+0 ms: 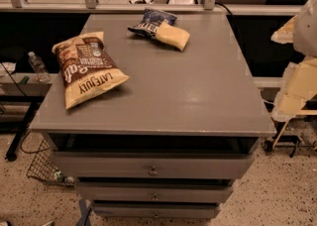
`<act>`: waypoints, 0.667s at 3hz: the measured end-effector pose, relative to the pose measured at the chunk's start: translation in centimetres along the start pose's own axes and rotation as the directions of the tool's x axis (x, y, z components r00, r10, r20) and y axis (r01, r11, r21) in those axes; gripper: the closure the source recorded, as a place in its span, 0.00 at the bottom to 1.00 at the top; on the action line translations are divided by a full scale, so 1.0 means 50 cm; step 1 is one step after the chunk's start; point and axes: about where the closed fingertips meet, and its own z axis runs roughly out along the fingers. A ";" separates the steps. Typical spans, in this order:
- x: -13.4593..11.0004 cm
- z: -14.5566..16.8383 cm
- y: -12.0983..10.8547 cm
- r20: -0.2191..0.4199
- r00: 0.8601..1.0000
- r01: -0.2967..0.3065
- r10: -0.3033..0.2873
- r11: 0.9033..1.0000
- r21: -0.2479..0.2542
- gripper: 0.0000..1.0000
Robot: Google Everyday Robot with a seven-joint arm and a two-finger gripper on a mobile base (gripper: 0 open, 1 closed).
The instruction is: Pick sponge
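Nearest the camera, the drawers [198, 165] fill the bottom of the frame, under the grey cabinet top [188, 91]. The gripper [301, 84] hangs pale at the right edge, off the top; it is wide open. The sponge [173, 35] lies upper centre, touching the blue snack bag [151, 21]; the chip bag [88, 67] lies at left. The sponge looks light and squashy, so pinch across its narrow width, clear of the bag.

You see a plain pale yellow soft sponge block [173, 36], a dark blue crinkled snack bag [150, 21] (white print) and a large tan-and-brown chip bag [87, 69]. At the right edge, the gripper [298, 87] shows cream-white.
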 end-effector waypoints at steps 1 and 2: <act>0.000 0.000 0.000 0.000 1.000 0.000 0.000 1.000 0.000 0.00; -0.009 0.013 -0.032 0.035 0.999 -0.009 0.009 1.000 0.003 0.00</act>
